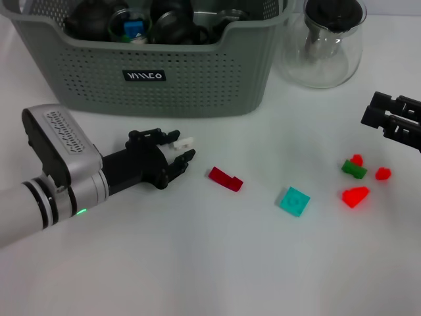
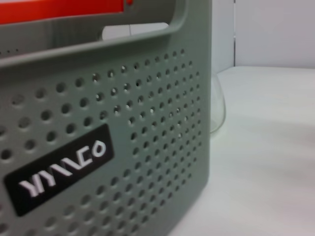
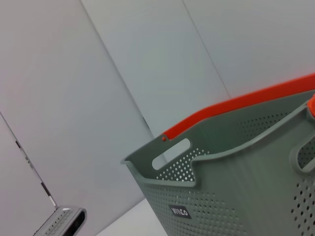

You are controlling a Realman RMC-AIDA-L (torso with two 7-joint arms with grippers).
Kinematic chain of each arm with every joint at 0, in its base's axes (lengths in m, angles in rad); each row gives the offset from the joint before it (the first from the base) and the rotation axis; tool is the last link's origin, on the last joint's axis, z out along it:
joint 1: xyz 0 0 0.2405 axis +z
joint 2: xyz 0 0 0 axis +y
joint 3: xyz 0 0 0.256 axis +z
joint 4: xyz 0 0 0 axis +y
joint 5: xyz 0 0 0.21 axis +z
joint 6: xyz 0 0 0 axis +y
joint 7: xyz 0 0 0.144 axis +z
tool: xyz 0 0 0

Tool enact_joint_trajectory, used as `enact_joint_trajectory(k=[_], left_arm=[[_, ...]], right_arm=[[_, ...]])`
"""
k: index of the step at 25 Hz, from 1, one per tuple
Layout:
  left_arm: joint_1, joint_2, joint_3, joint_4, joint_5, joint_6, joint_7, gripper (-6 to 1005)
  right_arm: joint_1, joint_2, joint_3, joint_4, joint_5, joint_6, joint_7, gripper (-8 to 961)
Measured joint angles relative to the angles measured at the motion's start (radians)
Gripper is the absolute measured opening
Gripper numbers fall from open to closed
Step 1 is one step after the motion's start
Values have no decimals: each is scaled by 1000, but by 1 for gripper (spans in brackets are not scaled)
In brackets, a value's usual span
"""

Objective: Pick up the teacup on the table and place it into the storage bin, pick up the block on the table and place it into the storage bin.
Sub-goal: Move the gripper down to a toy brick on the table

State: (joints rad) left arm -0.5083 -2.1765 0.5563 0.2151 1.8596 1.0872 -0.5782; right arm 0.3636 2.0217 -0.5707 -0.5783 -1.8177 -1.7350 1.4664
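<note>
The storage bin (image 1: pixel 197 72) stands at the back of the table, its black label facing me; it also fills the left wrist view (image 2: pixel 147 147) and shows in the right wrist view (image 3: pixel 236 196). Dark round vessels and a blue piece lie inside it. No teacup shows on the table. A dark red block (image 1: pixel 225 178) lies just right of my left gripper (image 1: pixel 179 149), which sits low in front of the bin with a small white piece (image 1: pixel 185 141) at its tip. A teal block (image 1: pixel 293 201) lies farther right. My right gripper (image 1: pixel 376 110) hovers open at the right edge.
A clear glass carafe (image 1: pixel 322 43) with a black lid stands right of the bin. Below the right gripper lie a green block (image 1: pixel 354 170) and red blocks (image 1: pixel 355 196). The left arm's silver housing (image 3: pixel 59 221) shows in the right wrist view.
</note>
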Motion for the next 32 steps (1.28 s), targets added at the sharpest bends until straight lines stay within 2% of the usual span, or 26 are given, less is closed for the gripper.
enact_joint_trajectory(k=[5,19,32], left_arm=[[7,2,28,-6,2,16,0,458],[-18,-2,25,-20,-12,-49,1,397],[-18,1,25,-22,-33,-56,-9,332]], right_arm=[[0,-1,0,0,0,0,0,616],[-4,-1,0,1,0,0,0,615],[-4,-3,2,8,0,0,-2,615]])
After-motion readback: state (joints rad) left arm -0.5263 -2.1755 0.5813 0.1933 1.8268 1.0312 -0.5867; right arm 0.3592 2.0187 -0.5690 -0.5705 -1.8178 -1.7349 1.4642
